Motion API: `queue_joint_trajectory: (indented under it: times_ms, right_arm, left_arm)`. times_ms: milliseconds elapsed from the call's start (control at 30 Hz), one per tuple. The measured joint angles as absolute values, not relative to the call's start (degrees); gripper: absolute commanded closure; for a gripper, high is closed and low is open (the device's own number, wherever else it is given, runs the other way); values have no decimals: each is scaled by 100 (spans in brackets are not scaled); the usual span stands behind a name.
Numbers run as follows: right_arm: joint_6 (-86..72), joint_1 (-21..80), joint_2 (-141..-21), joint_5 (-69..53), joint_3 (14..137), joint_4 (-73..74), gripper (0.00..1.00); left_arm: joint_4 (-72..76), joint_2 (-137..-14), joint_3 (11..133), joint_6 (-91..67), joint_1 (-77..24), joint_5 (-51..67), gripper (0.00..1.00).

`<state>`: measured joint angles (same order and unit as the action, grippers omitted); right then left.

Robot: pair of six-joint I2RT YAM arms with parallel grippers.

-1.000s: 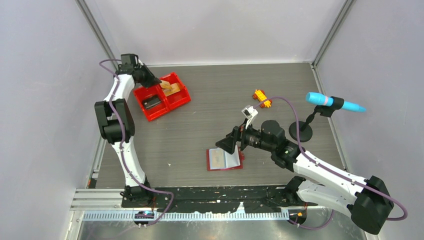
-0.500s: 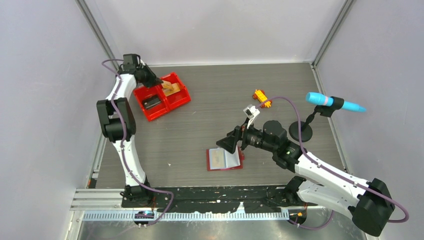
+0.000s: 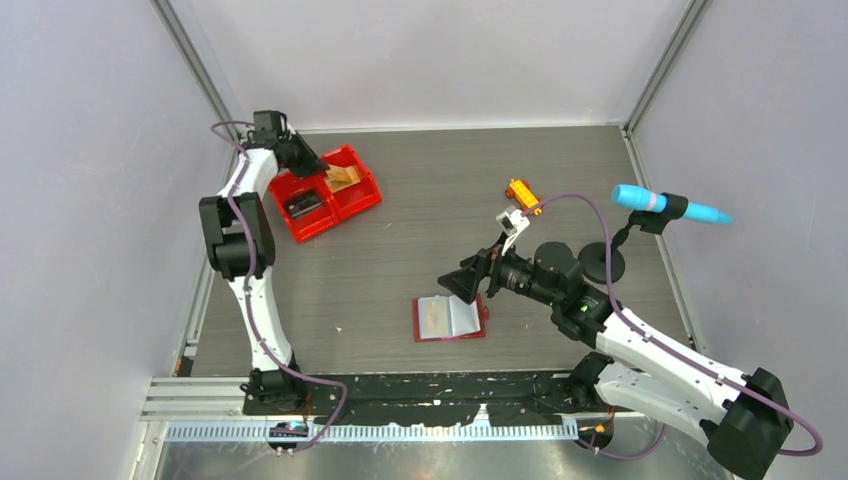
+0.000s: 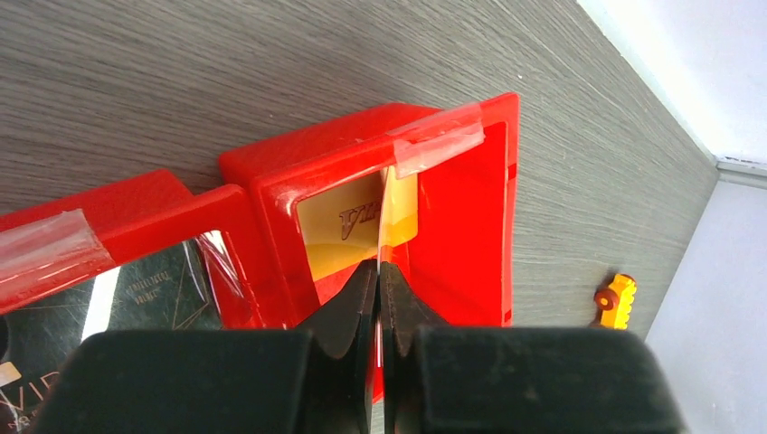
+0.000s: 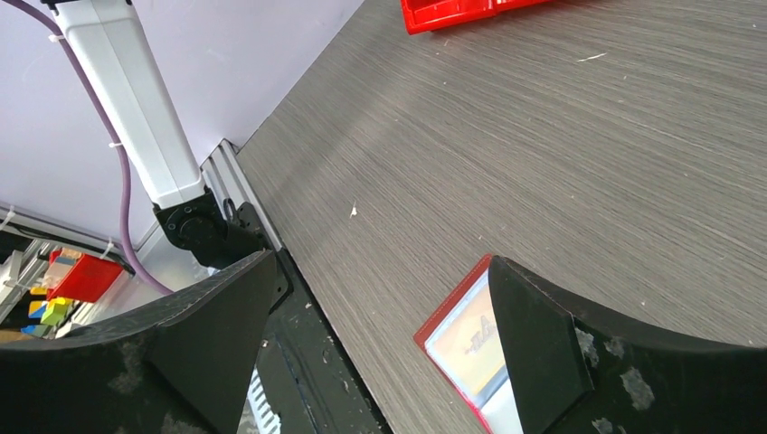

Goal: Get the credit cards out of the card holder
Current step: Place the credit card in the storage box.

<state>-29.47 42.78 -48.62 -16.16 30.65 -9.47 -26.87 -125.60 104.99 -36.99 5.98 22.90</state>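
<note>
My left gripper (image 4: 381, 264) is over the right compartment of the red bin (image 4: 503, 217) and is shut on a thin credit card (image 4: 383, 203), seen edge-on between the jaws. An orange-yellow card face (image 4: 339, 231) shows in that compartment; from above the card (image 3: 342, 178) sticks out past the left gripper (image 3: 322, 168). A black card (image 3: 303, 205) lies in the bin's left compartment. The dark red card holder (image 3: 450, 318) lies open on the table with an orange-yellow card (image 5: 470, 348) in its sleeve. My right gripper (image 5: 380, 271) hovers open just above its far edge.
An orange-yellow toy vehicle (image 3: 523, 196) sits at the middle right of the table. A blue microphone-like object (image 3: 665, 206) stands on a black round base (image 3: 602, 262) near the right wall. Walls close in the table on three sides.
The right arm has drawn its open gripper slightly up and to the right, off the card holder. The left gripper has stayed over the bin with the card, shifting only a little.
</note>
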Motion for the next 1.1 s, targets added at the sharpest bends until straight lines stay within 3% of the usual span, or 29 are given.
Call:
queue_joint_trajectory:
  times_ms: [633,1100]
  right_arm:
    - [-3006,4097,-4650,-1361,2851,-978,5]
    - [-3028,4036,-4801,-1116,2812,-517,4]
  left_arm:
    - [-2733,-12757,10860,-3691,469,2027,86]
    - [-2661,-12816,10881,-3701,386,1894,66]
